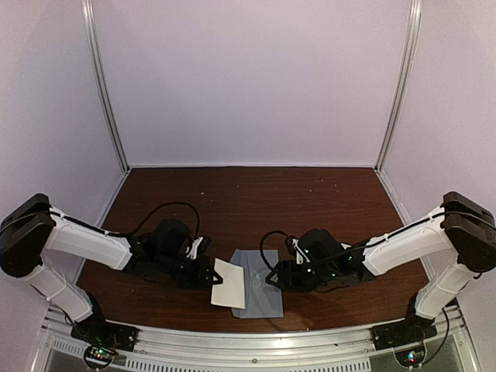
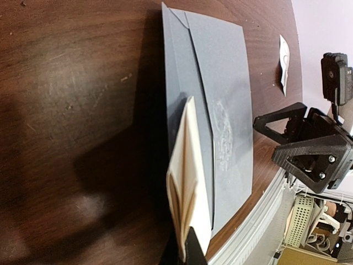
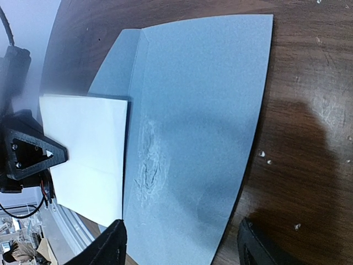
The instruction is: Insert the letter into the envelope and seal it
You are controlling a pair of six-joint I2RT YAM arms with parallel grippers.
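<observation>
Directly beneath right hand point(image 3: 183, 244), envelope point(image 3: 193, 110).

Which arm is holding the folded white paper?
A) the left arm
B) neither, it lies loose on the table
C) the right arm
A: the left gripper is shut on the white paper, while the right gripper stands open over the envelope.

White letter point(image 1: 229, 284) in the left jaws, partly over the grey-blue envelope point(image 1: 261, 298).
</observation>
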